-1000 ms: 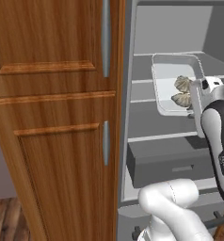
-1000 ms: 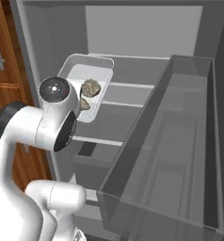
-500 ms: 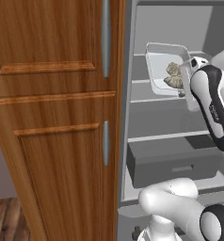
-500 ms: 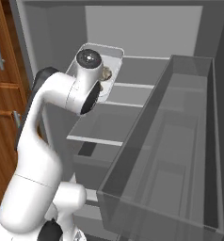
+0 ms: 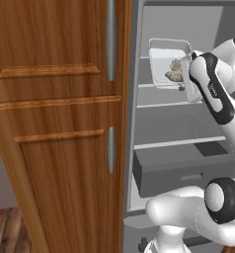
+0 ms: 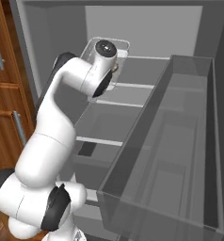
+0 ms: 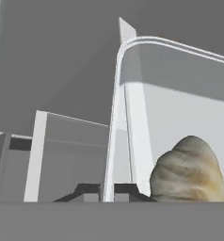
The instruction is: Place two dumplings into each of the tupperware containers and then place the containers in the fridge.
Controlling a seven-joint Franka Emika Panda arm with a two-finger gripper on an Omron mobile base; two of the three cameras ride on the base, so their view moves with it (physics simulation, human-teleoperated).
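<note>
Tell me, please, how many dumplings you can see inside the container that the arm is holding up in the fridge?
2 dumplings show in the container.

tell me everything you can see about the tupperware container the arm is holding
The tupperware container is a shallow, translucent whitish tray with rounded corners and a raised rim, plastic by its look. It is tipped steeply toward the camera inside the open fridge, up near the top shelf. The pincer is shut on its rim. Pale, pleated dumplings lie inside against its lower edge.
</note>
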